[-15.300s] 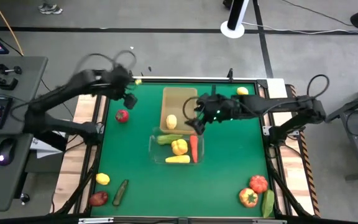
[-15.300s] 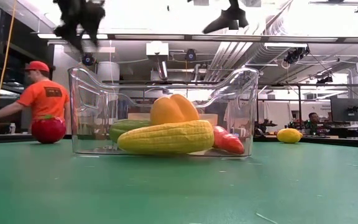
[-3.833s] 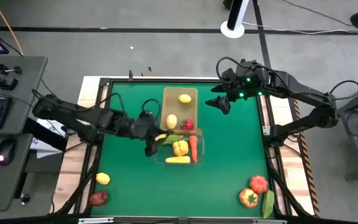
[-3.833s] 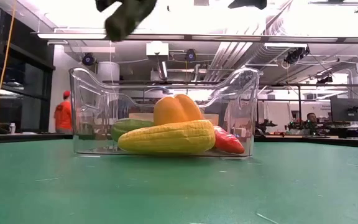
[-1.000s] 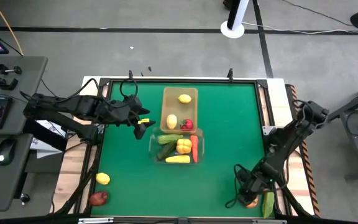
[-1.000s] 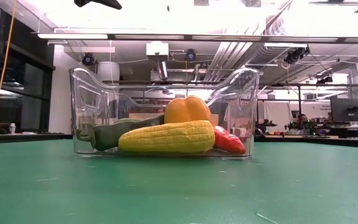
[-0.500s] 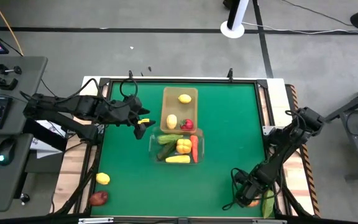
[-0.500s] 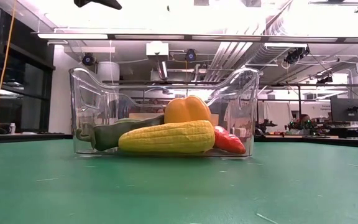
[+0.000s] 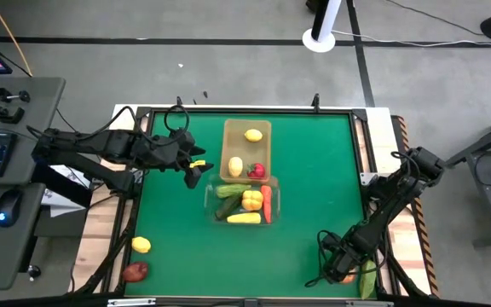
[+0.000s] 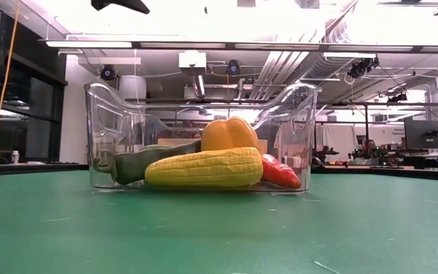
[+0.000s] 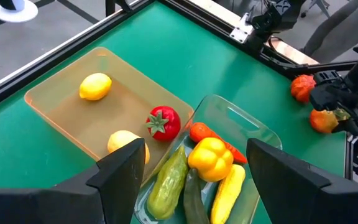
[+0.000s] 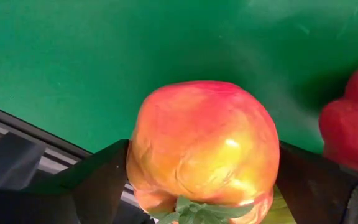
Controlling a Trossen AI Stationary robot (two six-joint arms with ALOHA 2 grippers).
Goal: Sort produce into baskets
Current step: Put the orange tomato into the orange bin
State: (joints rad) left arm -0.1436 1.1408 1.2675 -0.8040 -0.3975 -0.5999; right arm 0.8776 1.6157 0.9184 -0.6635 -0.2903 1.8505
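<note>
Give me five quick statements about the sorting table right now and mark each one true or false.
1. The tan bin holds two lemons and a red tomato. True.
2. The corn cob lies on the bare mat outside the clear bin. False: it lies inside the clear bin.
3. The right gripper straddles an orange-red pepper, one finger on each side. True.
4. The left gripper carries a cucumber. False: it hovers open and empty beside the bins.
5. A lemon sits loose on the mat near the left front corner. True.
</note>
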